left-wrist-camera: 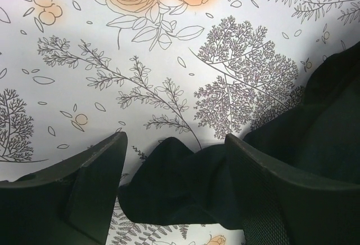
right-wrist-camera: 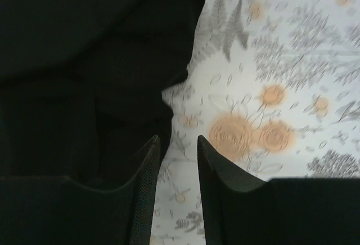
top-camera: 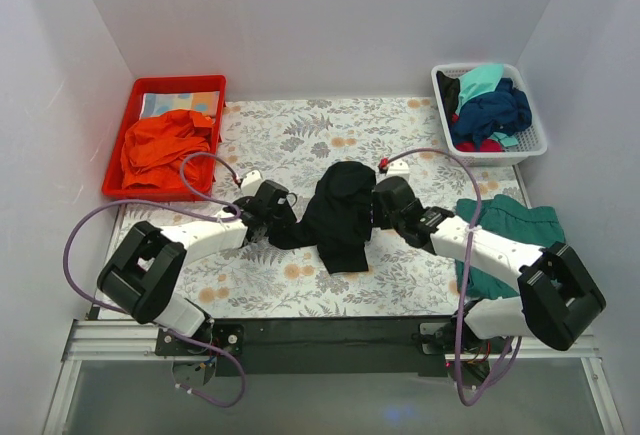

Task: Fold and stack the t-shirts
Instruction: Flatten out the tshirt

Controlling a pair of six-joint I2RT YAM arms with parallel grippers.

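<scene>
A black t-shirt (top-camera: 340,215) lies crumpled in the middle of the floral table cover. My left gripper (top-camera: 287,221) is at its left edge; in the left wrist view the gripper (left-wrist-camera: 175,143) is partly open, and a fold of the black t-shirt (left-wrist-camera: 185,183) lies between the fingers (left-wrist-camera: 98,172) without being pinched. My right gripper (top-camera: 378,205) is at the shirt's right edge; in the right wrist view the gripper (right-wrist-camera: 178,139) has a narrow gap that shows only table cover, with the black t-shirt (right-wrist-camera: 84,59) beside its left finger. No neck label shows.
A teal t-shirt (top-camera: 505,230) lies at the table's right edge under the right arm. A white basket (top-camera: 535,140) at the back right holds turquoise and navy shirts. A red bin (top-camera: 180,83) at the back left holds orange cloth. White walls surround the table.
</scene>
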